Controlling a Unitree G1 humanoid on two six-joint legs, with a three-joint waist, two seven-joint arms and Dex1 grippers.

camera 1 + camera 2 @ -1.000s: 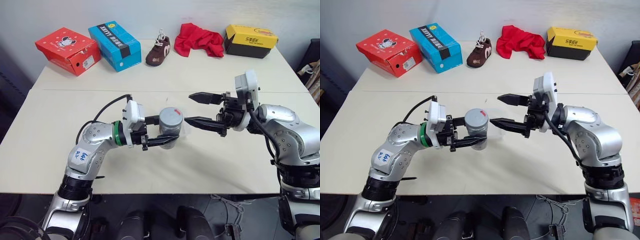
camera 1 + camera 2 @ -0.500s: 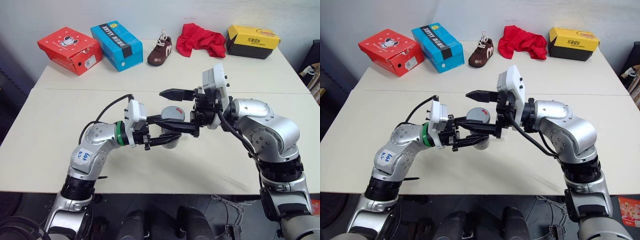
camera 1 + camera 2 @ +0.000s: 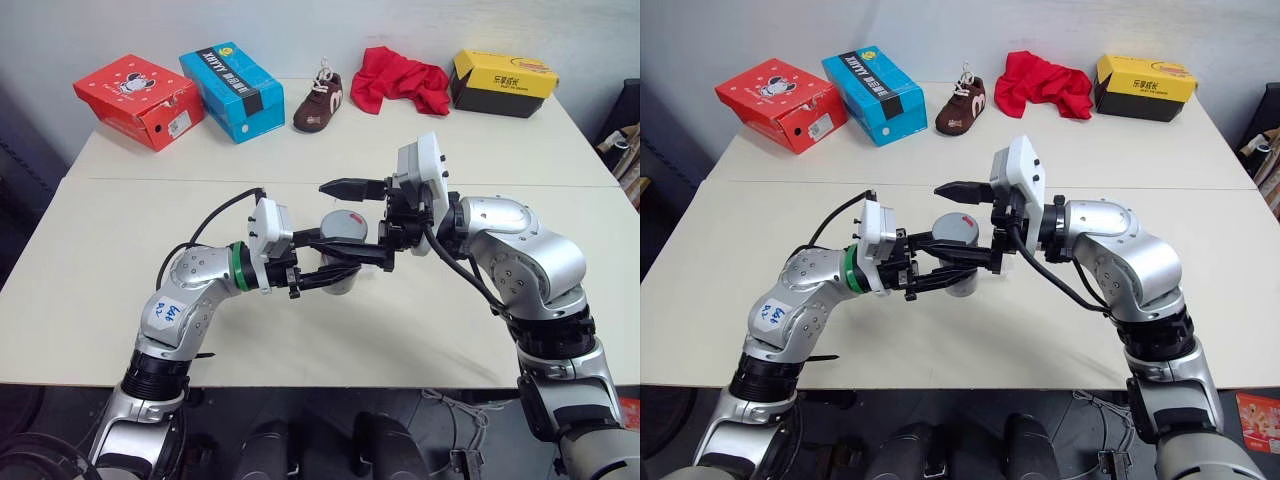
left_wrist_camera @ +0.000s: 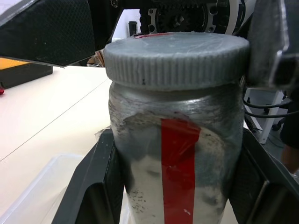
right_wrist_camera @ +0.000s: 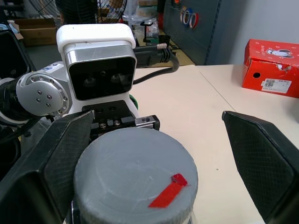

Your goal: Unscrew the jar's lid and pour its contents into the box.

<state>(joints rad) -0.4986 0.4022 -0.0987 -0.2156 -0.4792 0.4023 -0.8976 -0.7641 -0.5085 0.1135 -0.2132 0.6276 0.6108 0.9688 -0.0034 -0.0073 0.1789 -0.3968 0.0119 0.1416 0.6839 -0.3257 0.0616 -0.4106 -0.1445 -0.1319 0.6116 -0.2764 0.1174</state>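
**Left wrist view: a grey jar with its lid on**

Left wrist view shows the jar [image 4: 175, 158] up close, silvery grey with a red stripe down its side. The left gripper [image 3: 325, 262] squeezes it tight and holds it above the table [image 3: 90, 260]. The round grey lid [image 4: 176, 58] has ridged sides and sits on top. The right gripper [image 3: 355, 222] stands wide, one finger on each side of the lid.

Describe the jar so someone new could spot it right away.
Look to the near table, where the two arms meet. The jar sits upright in the left gripper, above the table. It is silvery-grey with a grey lid and a red stripe.
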